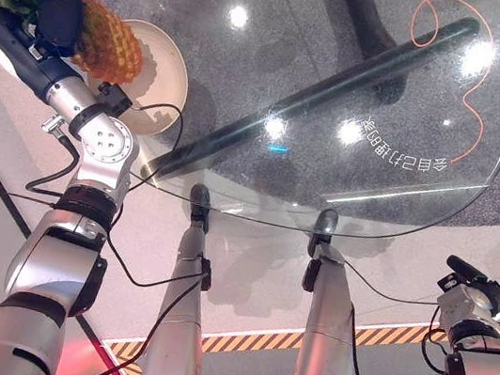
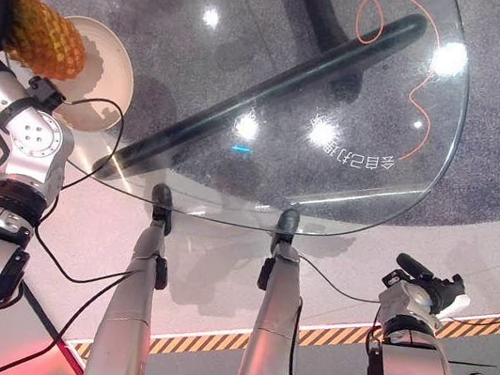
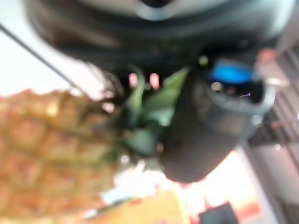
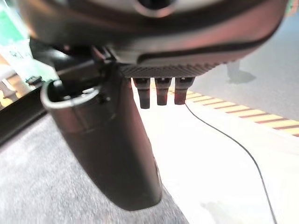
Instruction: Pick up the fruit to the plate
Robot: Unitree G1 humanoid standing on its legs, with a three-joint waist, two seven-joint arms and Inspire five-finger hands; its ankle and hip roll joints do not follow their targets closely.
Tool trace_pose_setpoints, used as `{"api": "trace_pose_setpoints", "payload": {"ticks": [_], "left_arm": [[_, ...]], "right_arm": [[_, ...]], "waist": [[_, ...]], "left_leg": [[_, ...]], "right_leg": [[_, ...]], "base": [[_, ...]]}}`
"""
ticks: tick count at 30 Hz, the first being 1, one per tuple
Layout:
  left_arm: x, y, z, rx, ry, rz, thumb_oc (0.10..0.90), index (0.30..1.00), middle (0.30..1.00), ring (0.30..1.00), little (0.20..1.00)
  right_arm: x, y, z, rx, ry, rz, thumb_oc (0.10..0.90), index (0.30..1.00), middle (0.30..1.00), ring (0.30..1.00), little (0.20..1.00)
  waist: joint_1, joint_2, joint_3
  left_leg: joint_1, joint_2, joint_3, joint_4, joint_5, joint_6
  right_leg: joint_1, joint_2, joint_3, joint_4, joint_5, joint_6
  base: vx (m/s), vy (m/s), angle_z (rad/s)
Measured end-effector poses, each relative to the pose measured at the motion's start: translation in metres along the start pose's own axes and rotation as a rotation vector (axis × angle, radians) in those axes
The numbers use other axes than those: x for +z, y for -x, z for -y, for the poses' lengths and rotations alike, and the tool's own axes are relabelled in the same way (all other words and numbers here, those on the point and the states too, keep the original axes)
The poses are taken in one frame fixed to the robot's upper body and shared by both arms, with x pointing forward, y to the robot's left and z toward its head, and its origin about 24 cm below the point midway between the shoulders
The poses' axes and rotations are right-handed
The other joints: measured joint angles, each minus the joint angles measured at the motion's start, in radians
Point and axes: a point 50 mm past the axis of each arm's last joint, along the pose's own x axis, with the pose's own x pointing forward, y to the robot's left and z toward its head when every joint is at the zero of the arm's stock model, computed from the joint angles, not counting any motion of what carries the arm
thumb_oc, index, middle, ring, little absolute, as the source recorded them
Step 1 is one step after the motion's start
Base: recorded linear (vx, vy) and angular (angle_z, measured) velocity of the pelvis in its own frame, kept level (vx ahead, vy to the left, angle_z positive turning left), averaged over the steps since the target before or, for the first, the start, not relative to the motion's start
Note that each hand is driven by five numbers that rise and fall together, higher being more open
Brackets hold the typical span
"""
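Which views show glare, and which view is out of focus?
Left and right eye views: bright lamp reflections glare on the glass table. Left wrist view: out of focus, the pineapple in the left hand is soft. Right wrist view: the right hand is fairly sharp.

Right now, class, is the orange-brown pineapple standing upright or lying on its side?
Upright. The orange-brown pineapple is upright over the round cream plate, green crown pointing up into the left hand, which grips it.
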Motion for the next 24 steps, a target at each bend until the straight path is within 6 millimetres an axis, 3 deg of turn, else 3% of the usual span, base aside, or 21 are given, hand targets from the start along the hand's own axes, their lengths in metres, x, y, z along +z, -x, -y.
{"api": "trace_pose_setpoints", "payload": {"ticks": [24], "left_arm": [[-0.0084,-0.0008,-0.0011,-0.072,-0.047,-0.029,0.100,0.300,0.300,0.300,0.200]], "right_arm": [[-0.0037,0.0040,-0.0086,0.045,0.050,0.026,0.800,0.900,0.900,0.900,0.900]], "waist": [[-0.002,-0.010,0.001]], "left_leg": [[-0.005,0.001,0.000,-0.012,0.001,-0.006]], "right_leg": [[-0.005,0.002,0.000,-0.017,0.002,0.002]], "base": [[-0.01,0.002,0.00]]}}
